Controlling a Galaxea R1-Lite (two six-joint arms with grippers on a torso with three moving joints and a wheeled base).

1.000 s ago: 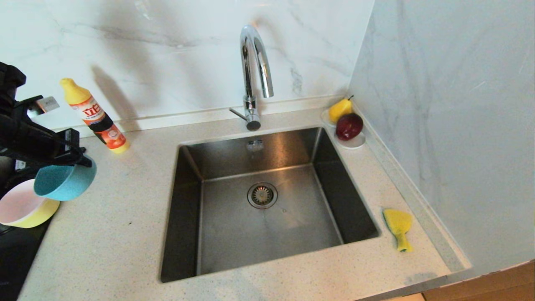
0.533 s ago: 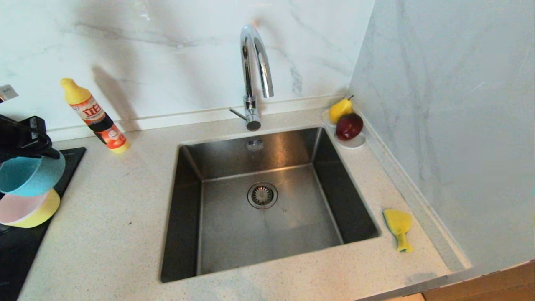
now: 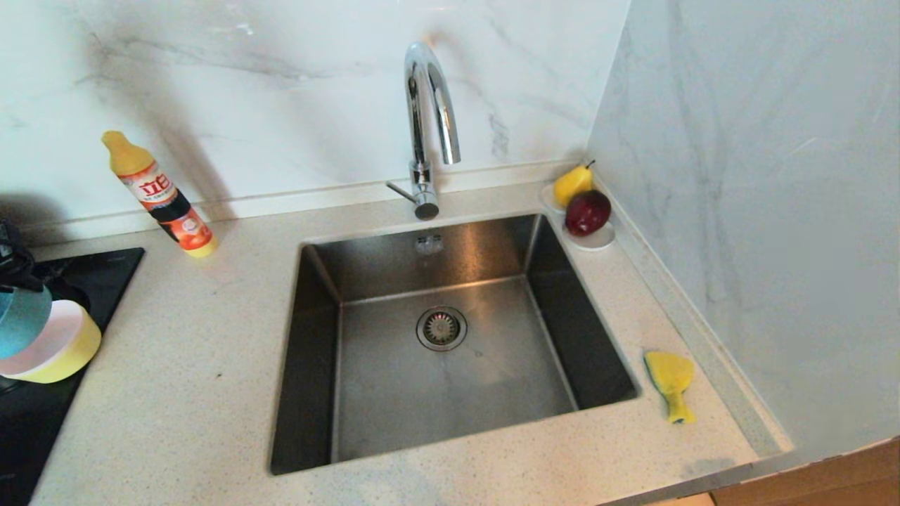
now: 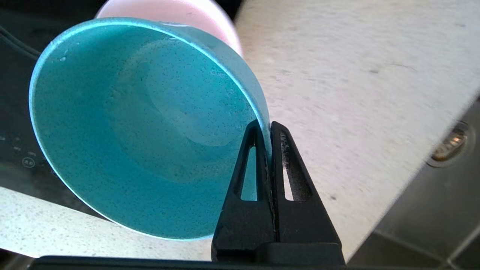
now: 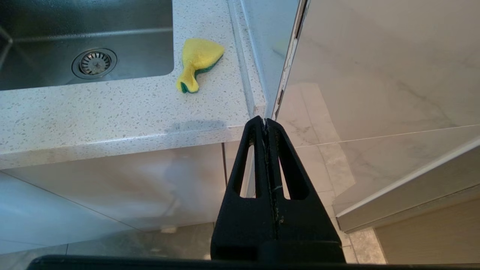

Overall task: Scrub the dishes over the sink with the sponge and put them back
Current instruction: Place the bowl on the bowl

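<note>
At the far left edge of the head view a light blue bowl (image 3: 21, 320) hangs tilted over a pink bowl (image 3: 43, 339) nested in a yellow bowl (image 3: 74, 351). My left gripper (image 4: 267, 129) is shut on the blue bowl's (image 4: 142, 127) rim, with the pink bowl (image 4: 180, 11) just beyond it. The yellow sponge (image 3: 669, 383) lies on the counter to the right of the steel sink (image 3: 457, 400). My right gripper (image 5: 265, 122) is shut on nothing and sits low in front of the counter's right corner, facing the sponge (image 5: 198, 60).
A chrome tap (image 3: 429, 119) rises behind the sink. A detergent bottle (image 3: 158, 193) leans at the back left. A white saucer (image 3: 598, 242) with a pear and an apple sits in the back right corner. A black cooktop (image 3: 98, 274) lies under the stacked bowls.
My left gripper has carried the blue bowl leftward, from beside the stacked bowls to over them, and is now mostly out of the head view. The right arm has not moved.
</note>
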